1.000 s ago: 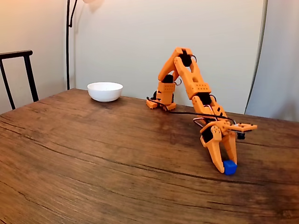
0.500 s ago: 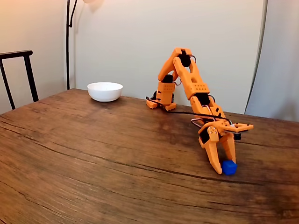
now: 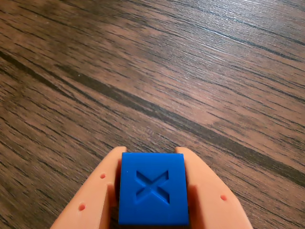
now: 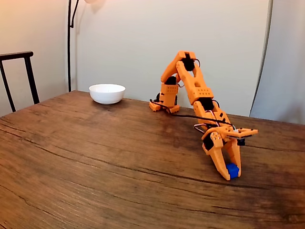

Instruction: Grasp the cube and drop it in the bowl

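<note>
The dark brown wooden table (image 4: 95, 162) carries the orange printed arm (image 4: 190, 81), based near its far edge. The smooth white round bowl (image 4: 107, 93) sits at the far edge, well apart from the orange two-finger gripper (image 4: 228, 175). Its jaws pinch the small bright blue cube (image 3: 152, 188), X-recessed on one face, just above the table near its right edge in the fixed view.

Recessed X on the cube (image 3: 152, 188)
</note>
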